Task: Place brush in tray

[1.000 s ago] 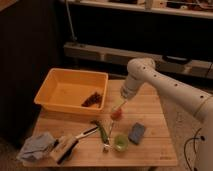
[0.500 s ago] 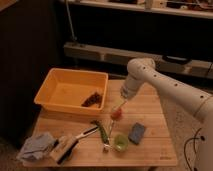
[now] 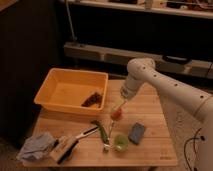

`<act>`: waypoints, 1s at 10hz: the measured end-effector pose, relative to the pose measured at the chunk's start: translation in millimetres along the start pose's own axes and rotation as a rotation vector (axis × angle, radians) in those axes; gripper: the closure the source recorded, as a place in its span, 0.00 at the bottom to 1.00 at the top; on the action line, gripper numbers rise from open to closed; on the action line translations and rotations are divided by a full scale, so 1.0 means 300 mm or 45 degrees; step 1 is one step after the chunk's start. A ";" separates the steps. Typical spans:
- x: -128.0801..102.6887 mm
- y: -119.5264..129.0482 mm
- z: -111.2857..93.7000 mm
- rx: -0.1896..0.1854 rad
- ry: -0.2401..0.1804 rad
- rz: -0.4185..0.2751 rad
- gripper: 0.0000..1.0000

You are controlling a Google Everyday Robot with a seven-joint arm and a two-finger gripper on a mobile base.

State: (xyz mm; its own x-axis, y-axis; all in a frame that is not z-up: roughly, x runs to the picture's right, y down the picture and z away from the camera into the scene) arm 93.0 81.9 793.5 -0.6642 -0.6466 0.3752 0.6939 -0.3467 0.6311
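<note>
The yellow-orange tray [image 3: 55,89] stands on the wooden table at the back left, with a small dark red-brown thing [image 3: 91,100] inside near its right wall. The slim brush [image 3: 88,132] lies flat on the table in front of the tray, black end toward the right. My gripper [image 3: 119,106] hangs from the white arm at the table's middle, right of the tray and just above a small red-orange object [image 3: 116,114]. It is up and to the right of the brush, not touching it.
A long green item [image 3: 103,133] lies right of the brush. A green cup [image 3: 121,143] and a blue sponge [image 3: 136,133] sit at the front right. A chunky wooden block brush [image 3: 65,149] and a grey cloth [image 3: 35,146] lie at the front left.
</note>
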 end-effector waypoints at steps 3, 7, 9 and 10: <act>0.000 0.000 0.000 0.000 0.000 0.000 0.20; 0.002 -0.011 -0.003 -0.009 -0.003 -0.027 0.20; 0.053 -0.069 -0.010 -0.058 0.021 -0.172 0.20; 0.090 -0.122 -0.006 -0.077 0.033 -0.258 0.20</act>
State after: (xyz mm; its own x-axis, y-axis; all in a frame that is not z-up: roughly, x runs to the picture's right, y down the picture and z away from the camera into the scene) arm 50.2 75.8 779.6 -0.7851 -0.5766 0.2264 0.5628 -0.5113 0.6495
